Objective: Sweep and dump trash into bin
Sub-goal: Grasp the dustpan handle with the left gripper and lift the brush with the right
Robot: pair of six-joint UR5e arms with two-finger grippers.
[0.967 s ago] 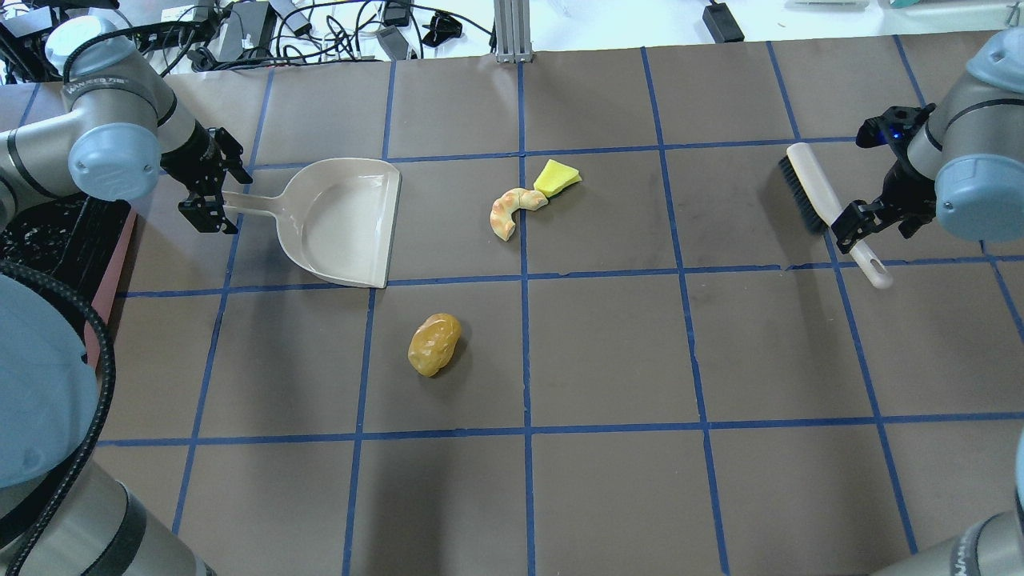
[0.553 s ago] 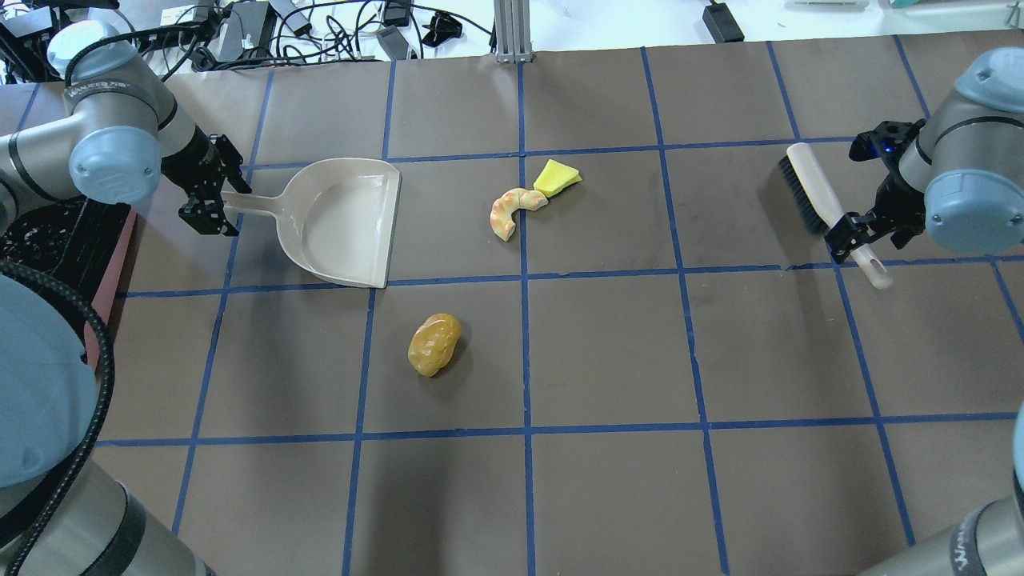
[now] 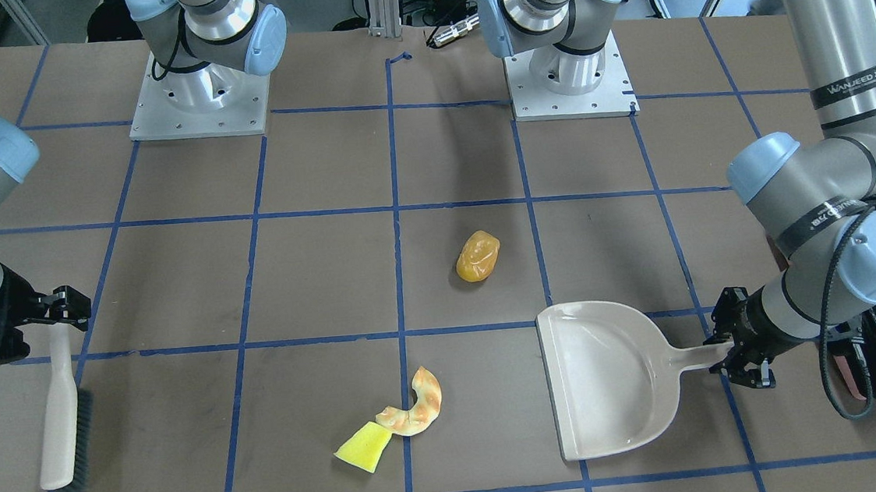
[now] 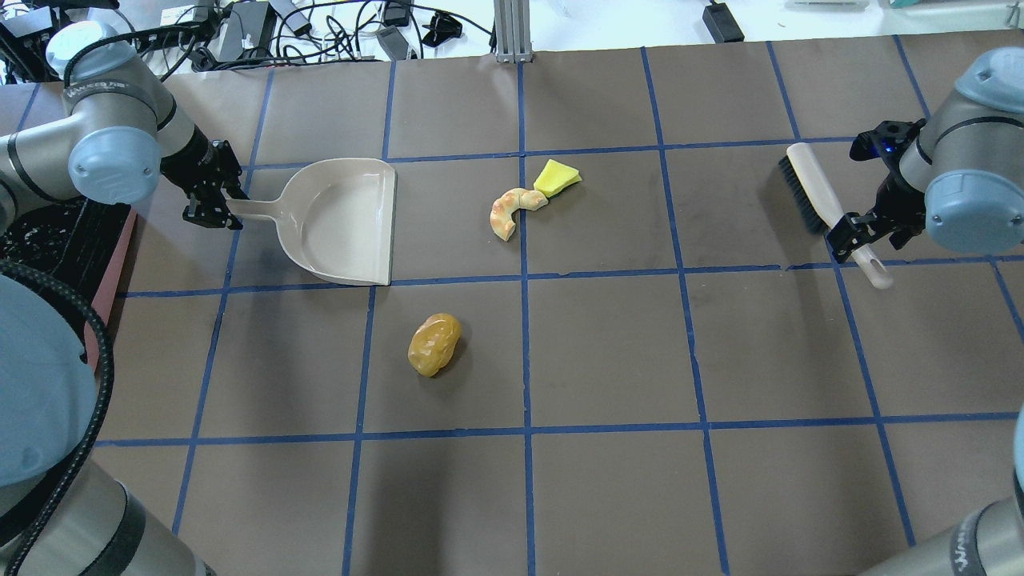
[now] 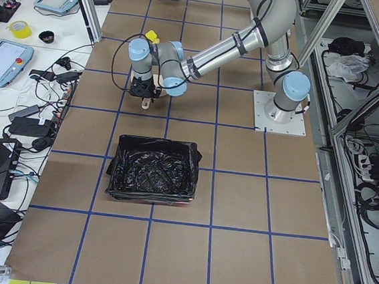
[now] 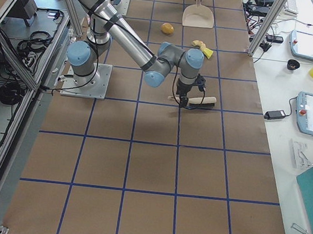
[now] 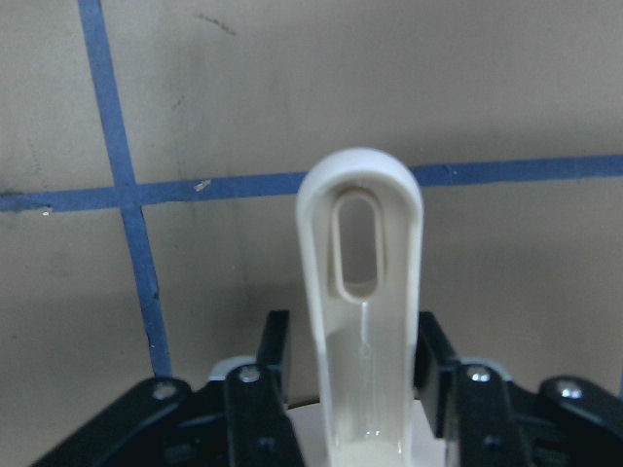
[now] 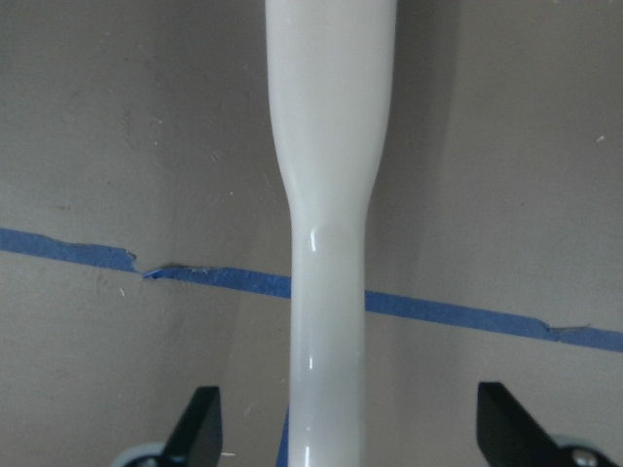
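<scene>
The trash lies on the brown table: an amber-yellow lump [image 4: 434,344] [image 3: 478,256], a tan croissant-like piece [image 4: 508,212] [image 3: 419,408] and a yellow wedge [image 4: 556,178] [image 3: 364,447] touching it. My left gripper [image 4: 214,206] [image 7: 350,331] is closing on the handle [image 7: 360,272] of the beige dustpan [image 4: 344,220], which rests on the table left of the trash. My right gripper [image 4: 854,234] [image 8: 346,409] is open and straddles the handle [image 8: 331,195] of the beige brush [image 4: 808,188], fingers apart from it. The bin [image 5: 147,193], lined with a black bag, stands beyond my left arm.
The bin's black bag and pink edge [image 4: 112,272] show at the table's left edge beside my left arm. Cables and power bricks [image 4: 264,32] lie beyond the far table edge. A metal post [image 4: 512,32] stands at the far middle.
My left gripper is closing on the dustpan handle and the dustpan has turned slightly. My right gripper came down around the brush handle and stays open.
</scene>
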